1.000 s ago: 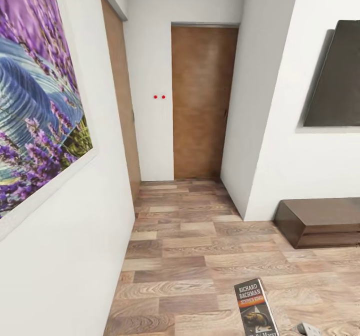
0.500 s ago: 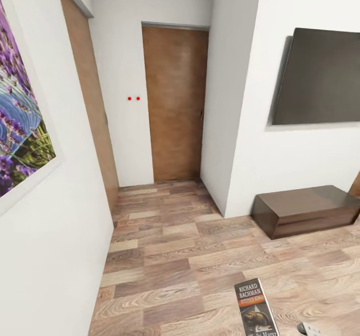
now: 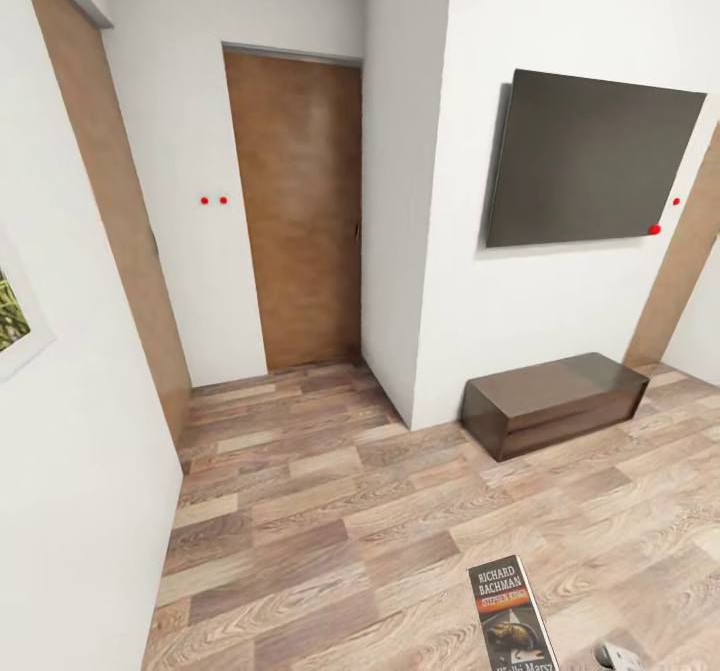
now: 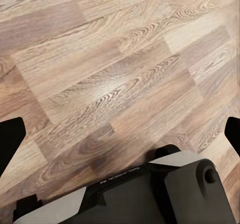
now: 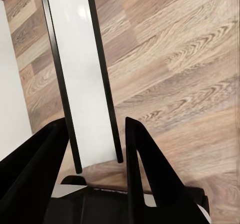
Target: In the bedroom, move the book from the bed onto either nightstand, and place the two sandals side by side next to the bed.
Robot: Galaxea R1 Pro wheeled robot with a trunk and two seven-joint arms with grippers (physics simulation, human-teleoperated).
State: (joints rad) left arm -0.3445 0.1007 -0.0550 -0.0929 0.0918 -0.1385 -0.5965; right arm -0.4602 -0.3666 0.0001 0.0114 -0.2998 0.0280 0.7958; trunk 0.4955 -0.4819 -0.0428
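Two plain white walls met at a corner above the wood-plank floor, with a brown door set back on the left and a large black wall screen on the right. Below the screen sat a long low dark bench against the wall.

Carried low at the bottom of the head view was the book, well clear of the floor. Its long axis ran away from the robot, author's name at the far end, title nearest the body. In the right wrist view the book showed edge-on, a white block of pages between dark covers, clamped between the two black fingers of the right gripper. The left gripper hung spread apart over bare planks, holding nothing.

My judgement: the grip sat near one end of a thick book, so a sharp turn of the base could swing the free end and let it slip out.
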